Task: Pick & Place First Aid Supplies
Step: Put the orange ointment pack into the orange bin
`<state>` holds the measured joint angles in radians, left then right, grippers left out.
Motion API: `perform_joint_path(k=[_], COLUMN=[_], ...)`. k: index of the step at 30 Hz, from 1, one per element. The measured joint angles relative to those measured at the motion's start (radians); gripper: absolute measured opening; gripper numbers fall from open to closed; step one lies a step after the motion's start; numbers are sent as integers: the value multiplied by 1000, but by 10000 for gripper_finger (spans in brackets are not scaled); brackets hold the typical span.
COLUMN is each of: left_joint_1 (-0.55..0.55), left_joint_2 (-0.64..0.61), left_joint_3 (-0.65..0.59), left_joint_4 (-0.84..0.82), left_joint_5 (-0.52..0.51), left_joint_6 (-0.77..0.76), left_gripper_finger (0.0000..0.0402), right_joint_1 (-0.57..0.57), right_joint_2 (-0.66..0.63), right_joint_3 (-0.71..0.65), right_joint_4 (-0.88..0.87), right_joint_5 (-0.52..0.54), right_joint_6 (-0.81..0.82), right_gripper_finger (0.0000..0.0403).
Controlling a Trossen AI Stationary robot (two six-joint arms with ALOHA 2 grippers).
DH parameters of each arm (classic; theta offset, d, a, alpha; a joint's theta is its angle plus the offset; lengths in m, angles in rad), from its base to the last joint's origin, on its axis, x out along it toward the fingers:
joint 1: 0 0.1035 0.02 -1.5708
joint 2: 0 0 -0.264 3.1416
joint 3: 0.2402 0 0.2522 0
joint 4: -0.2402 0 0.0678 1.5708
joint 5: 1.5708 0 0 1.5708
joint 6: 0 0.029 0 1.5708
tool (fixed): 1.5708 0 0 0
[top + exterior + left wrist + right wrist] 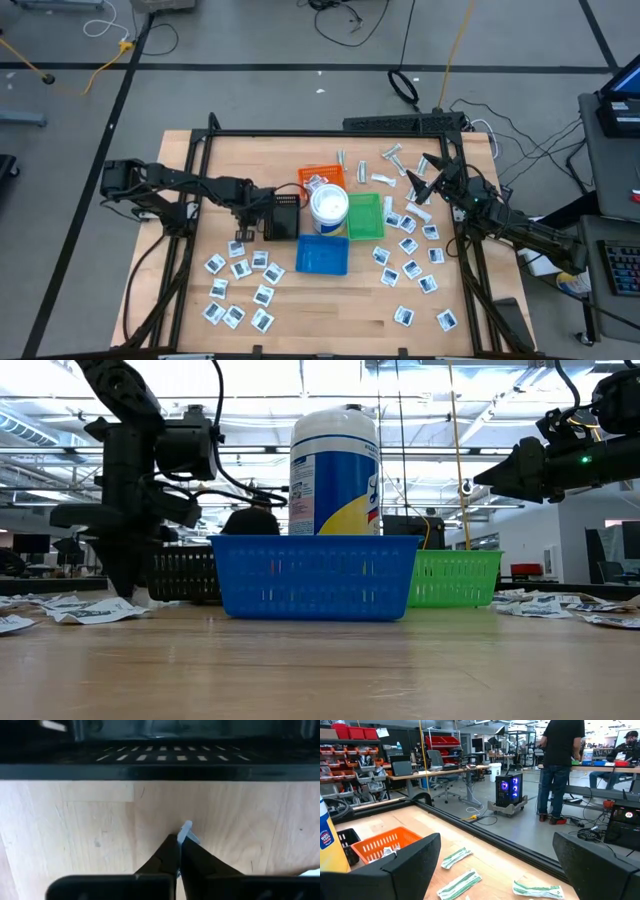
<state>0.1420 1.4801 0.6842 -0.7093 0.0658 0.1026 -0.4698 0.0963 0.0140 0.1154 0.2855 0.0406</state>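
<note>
The left gripper [180, 842] sits low over the worktop [330, 305] just in front of the black tray [283, 217], its fingers [167, 855] closed on a small white packet [186, 832]; the packet stands on edge between the tips, poking out past them toward the black tray, with bare wood beneath it; in the high view this gripper [243, 228] is at the tray's left side, among the left scatter of packets [240, 290]; those square packets lie flat, turned at many angles, so no shared direction shows; a second scatter [410, 262] lies flat on the right of the worktop; narrow wrapped strips [392, 155] lie near the far edge, their long axes at mixed slants, and in the right wrist view 3 strips [456, 857] lie flat on the wood with two long axes slanting up to the right toward the far rail and the third nearly crosswise; the right gripper [428, 180] hangs above the worktop beside the green tray [364, 216], fingers [415, 857] spread wide and holding nothing; the orange tray [322, 181] holds a few packets; the green tray's contents cannot be told from here; the blue tray [322, 254] looks bare inside in the high view; a white tub [328, 208] stands upright between the 4 trays, and in the low view it rises behind the blue tray [313, 575].
</note>
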Motion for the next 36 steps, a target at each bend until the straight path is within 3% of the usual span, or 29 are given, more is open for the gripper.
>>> perform_joint_path(k=[8,12,27,36], left_joint_1=[79,123,289,288], left_joint_2=[-100,-146,-158,45], left_joint_3=[52,88,226,439], left_joint_4=[-135,-176,-368,-395], left_joint_5=[15,81,62,56], left_joint_6=[38,71,164,209], left_gripper_finger=[3,2,1,1], right_joint_1=[0,0,0,0], right_joint_2=[0,0,0,0], right_joint_3=[0,0,0,0], right_joint_4=[0,0,0,0], right_joint_5=[0,0,0,0], right_joint_6=[0,0,0,0], right_gripper_finger=[380,380,380,380])
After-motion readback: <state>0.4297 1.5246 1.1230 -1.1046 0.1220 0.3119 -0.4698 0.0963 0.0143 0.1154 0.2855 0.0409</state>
